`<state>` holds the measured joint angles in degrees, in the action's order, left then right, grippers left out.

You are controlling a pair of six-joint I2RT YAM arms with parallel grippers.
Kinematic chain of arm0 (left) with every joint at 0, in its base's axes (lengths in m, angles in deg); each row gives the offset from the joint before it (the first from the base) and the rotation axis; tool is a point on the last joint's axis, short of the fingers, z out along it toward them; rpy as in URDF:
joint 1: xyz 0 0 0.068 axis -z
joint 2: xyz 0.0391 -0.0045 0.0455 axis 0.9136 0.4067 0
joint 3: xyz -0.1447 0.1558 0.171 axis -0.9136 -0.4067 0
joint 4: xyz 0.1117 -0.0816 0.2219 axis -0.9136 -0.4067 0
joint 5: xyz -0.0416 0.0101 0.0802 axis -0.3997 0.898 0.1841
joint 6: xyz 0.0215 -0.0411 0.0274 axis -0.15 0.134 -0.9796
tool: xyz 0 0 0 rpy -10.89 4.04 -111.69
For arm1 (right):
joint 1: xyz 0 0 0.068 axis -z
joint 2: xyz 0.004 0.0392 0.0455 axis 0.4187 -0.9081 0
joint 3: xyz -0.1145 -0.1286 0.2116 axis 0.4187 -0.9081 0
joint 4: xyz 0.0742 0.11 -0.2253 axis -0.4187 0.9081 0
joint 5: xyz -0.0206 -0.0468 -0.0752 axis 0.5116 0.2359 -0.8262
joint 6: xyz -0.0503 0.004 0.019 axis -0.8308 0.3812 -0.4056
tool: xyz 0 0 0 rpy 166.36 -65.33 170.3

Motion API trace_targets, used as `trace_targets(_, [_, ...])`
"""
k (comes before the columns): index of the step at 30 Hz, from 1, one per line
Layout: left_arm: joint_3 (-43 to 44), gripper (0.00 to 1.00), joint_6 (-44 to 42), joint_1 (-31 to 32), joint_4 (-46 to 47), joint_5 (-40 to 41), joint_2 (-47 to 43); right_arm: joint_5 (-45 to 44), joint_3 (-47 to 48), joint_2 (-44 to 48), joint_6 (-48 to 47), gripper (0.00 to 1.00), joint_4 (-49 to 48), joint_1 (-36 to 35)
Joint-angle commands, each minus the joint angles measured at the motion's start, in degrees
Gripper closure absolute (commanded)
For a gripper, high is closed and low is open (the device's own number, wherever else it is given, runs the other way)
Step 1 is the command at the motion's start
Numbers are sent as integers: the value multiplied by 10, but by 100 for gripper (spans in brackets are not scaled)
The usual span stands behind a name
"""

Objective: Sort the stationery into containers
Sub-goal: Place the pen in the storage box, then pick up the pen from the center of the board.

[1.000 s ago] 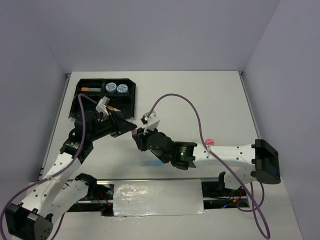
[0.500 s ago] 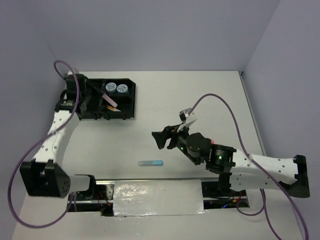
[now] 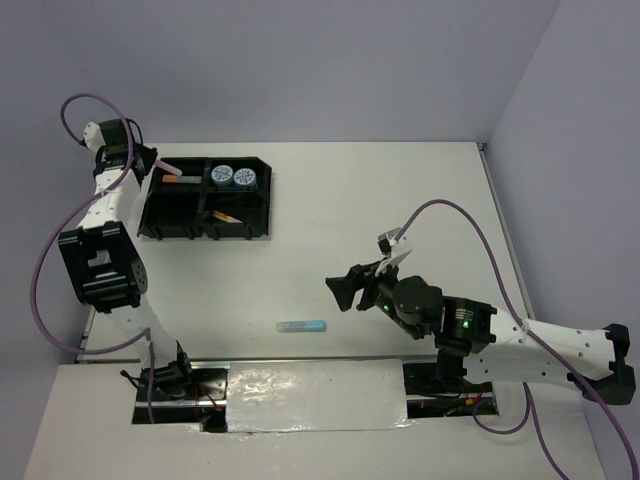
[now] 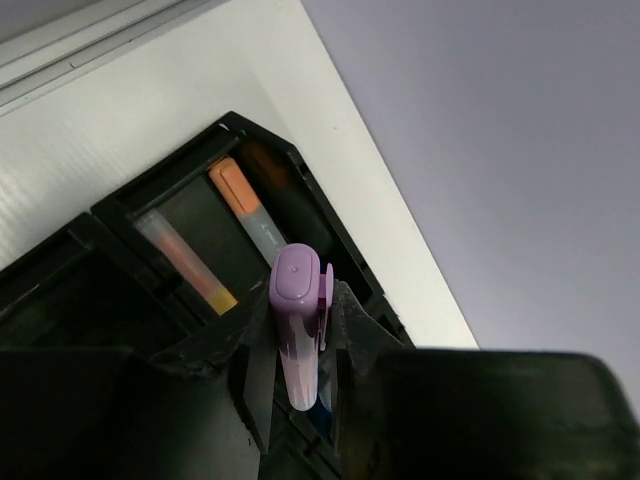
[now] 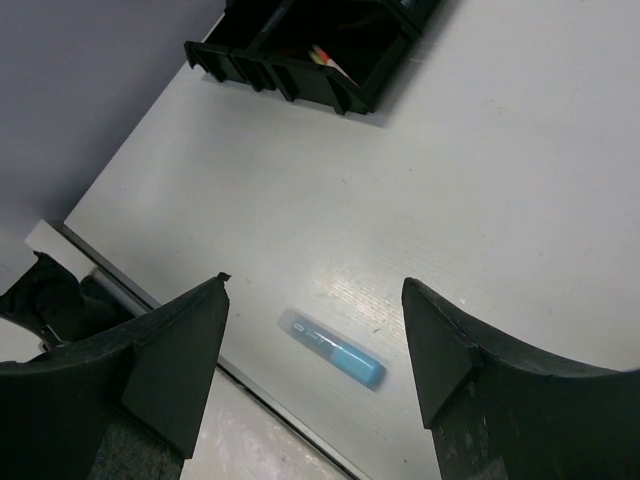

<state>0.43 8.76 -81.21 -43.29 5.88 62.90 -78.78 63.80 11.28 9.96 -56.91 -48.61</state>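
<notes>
A slip is to be feared at the left gripper (image 4: 300,345), which is clamped on the purple highlighter (image 4: 296,295) close under its cap (only a short length is pinched, and the barrel shows between the fingers). Were the pen let go from here, over the far left corner of the black tray (image 3: 205,234), it could be tipped against a divider or dropped over the rim onto the table (image 3: 400,200), since the rim lies just beside the grip. The orange highlighter (image 4: 243,203) is seen lying in the compartment below, so a careless drop could also be landed across it. The blue highlighter (image 5: 331,348) lies on the table near its front edge. If fingers are brought down askew, it may be nudged toward that edge rather than caught.

The left arm is stretched far forward and leftward, its wrist bent over the tray's corner. The right arm is folded low across the table. The right gripper (image 5: 313,290) is spread wide and empty, held high, to the right of and behind the blue highlighter without touching it. Two tape rolls (image 3: 222,175) are lodged in the far right compartment.
</notes>
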Motion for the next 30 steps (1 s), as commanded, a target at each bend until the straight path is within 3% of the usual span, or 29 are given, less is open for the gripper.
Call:
trace_targets(1, [21,86,15,1,71,-26,40,-2,3,7,-8,23,5,-2])
trace_targets(9, [8,45,14,0,145,-74,90,35,16,-29,-45,23,-4,-2])
trace_targets(10, [9,32,13,-1,145,-79,93,37,19,-37,-46,23,-4,-2])
trace_targets(12, [4,20,16,-1,135,-83,90,41,19,-42,-47,23,-9,-2])
trace_targets(13, [-2,1,18,-1,140,-84,85,42,18,-47,-48,23,-12,-1])
trace_targets(16, [-6,1,15,-2,131,-93,59,47,18,-54,-45,22,-19,-2])
trace_targets(19, [34,1,-19,3,49,-102,18,31,29,-63,-26,22,2,-2])
trace_targets(24, [-25,1,-97,77,23,-188,-125,-19,63,-39,31,23,67,-3])
trace_targets(25, [-62,1,-118,103,23,-190,-169,-27,69,-16,38,23,81,-2])
trace_targets(26, [-77,1,-169,175,15,-177,-187,-28,76,-3,43,23,102,-2])
trace_targets(27, [-91,1,-191,217,-25,-110,-206,-29,80,27,45,23,115,-3])
trace_targets(30, [-176,1,-250,392,-53,-25,-268,-20,86,93,24,22,153,-5])
